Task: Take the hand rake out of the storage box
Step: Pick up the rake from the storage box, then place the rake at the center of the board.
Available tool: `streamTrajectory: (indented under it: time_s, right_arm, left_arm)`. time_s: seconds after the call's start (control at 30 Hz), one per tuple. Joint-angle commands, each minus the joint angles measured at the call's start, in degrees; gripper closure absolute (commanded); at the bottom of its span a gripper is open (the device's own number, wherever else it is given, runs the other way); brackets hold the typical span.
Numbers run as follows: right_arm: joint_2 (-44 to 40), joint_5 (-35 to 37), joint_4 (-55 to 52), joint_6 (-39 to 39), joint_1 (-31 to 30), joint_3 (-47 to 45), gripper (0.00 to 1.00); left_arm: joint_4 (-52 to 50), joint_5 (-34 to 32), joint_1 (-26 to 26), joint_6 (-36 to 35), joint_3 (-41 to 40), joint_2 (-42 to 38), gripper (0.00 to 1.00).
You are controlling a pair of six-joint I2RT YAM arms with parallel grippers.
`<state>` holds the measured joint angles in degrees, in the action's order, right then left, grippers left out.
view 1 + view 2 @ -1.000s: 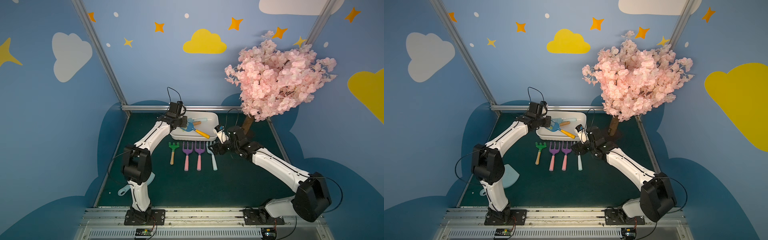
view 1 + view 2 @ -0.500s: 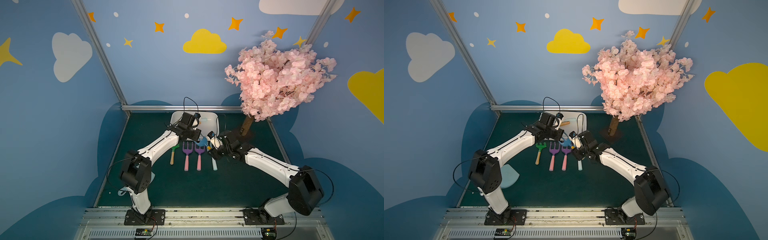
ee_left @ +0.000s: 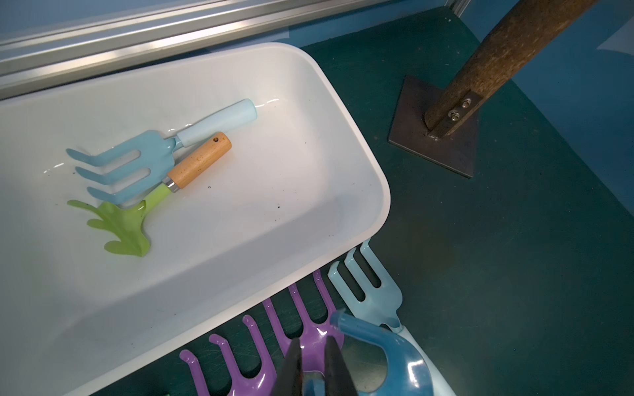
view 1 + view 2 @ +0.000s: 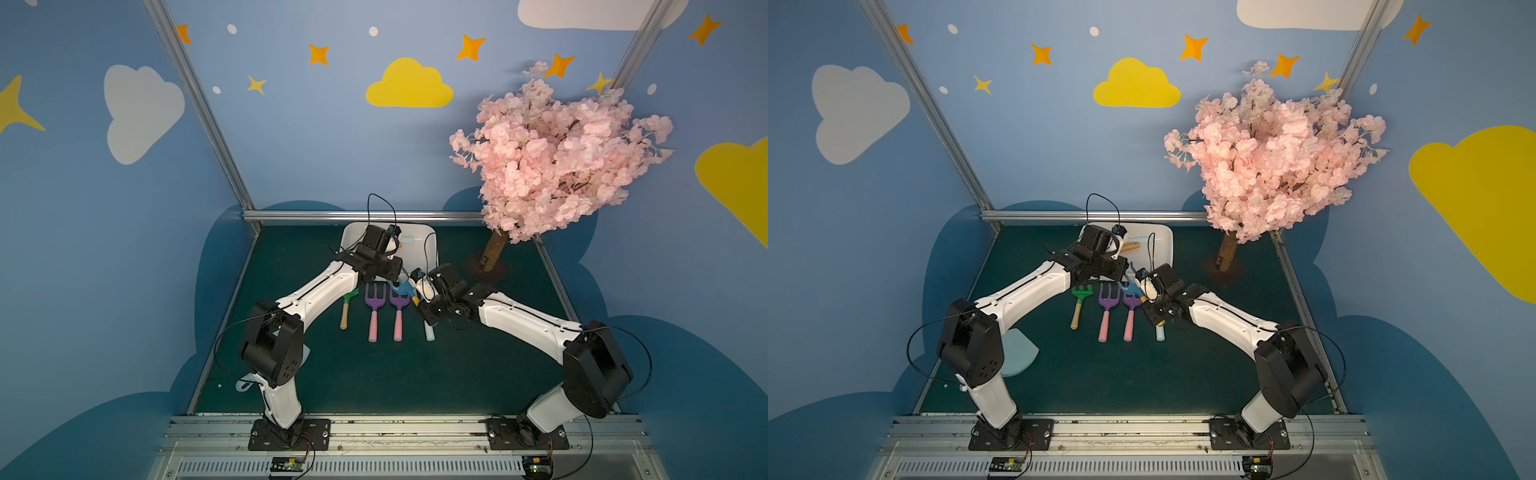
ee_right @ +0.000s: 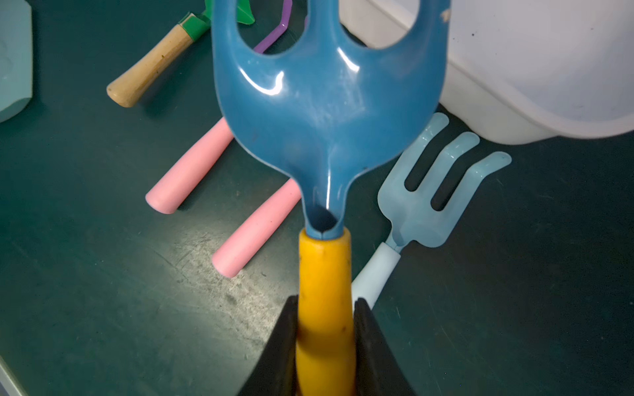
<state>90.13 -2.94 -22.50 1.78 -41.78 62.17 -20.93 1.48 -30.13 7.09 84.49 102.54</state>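
From the right wrist view we see the right gripper (image 5: pixel 324 308) clamping the blue hand rake (image 5: pixel 326 113) by its yellow handle, outside the storage box (image 5: pixel 535 85). Only the left wrist view shows the left gripper (image 3: pixel 314 346) straddling a tine, and we cannot tell whether it grips.

White storage box (image 3: pixel 291 192) with pale blue fork (image 3: pixel 137 161) and green rake (image 3: pixel 127 223); hand rake (image 3: pixel 394 356) at left tool (image 3: pixel 313 340).

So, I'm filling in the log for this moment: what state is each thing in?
Box: upright, open, two tools lying inside.
Blue rake: outside it, held above the mat.
Right gripper: shut on the rake's yellow handle.
Left gripper: jaws slightly apart round a prong; grip unclear.
Purple forks: lying flat on the mat.
Pale blue fork: lying flat on the mat.
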Motion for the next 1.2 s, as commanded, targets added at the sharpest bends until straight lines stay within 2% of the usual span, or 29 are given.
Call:
streamTrajectory:
  time_s: [0.0,0.1,0.17,0.2,0.27,0.43,0.77,0.8,0.93,1.13,1.17]
  right_arm:
    - [-2.36,-0.14,0.96,4.28,-0.05,-2.63,1.00]
    - [-5.00,0.28,0.56,6.58,-0.06,-5.65,1.00]
    - [-7.16,3.67,-1.81,7.79,0.16,-7.99,1.00]
    - [-8.32,6.16,-3.12,9.32,0.52,-9.40,1.00]
    - [-10.81,8.96,-4.30,12.41,1.68,-12.35,1.00]
    - [-13.93,7.88,-0.64,19.57,7.54,-19.44,1.00]
    - [-0.08,4.78,0.66,22.10,12.05,-15.01,0.99]
    - [0.65,4.48,0.55,22.21,12.14,-14.66,0.95]
    - [0.26,4.91,-0.45,22.29,12.41,-14.48,0.59]
    - [-9.81,7.02,-3.77,21.82,15.91,-16.67,0.15]
    - [-11.99,7.56,-4.39,21.69,17.32,-17.41,0.12]
  left_arm:
    - [0.26,-1.99,-0.02,1.54,-0.33,-2.05,0.56]
    - [2.26,-3.13,0.15,2.82,-2.32,-4.76,0.31]
    - [3.77,-3.56,0.27,3.50,-4.18,-6.93,0.19]
    - [4.84,-4.19,0.33,3.81,-5.50,-8.12,0.01]
    - [6.66,-5.44,0.50,4.66,-7.89,-10.14,0.00]
    - [8.70,-6.11,0.46,6.62,-11.42,-12.99,0.00]
    - [10.82,-4.90,-5.93,9.94,-15.97,-12.09,0.01]
    - [10.73,-5.05,-6.43,10.53,-16.23,-11.65,0.03]
    - [10.63,-5.03,-7.65,13.30,-17.13,-10.05,0.06]
    - [9.10,-6.56,-11.49,15.29,-15.06,-6.63,0.10]
    - [8.59,-6.79,-12.27,15.77,-14.23,-5.65,0.12]
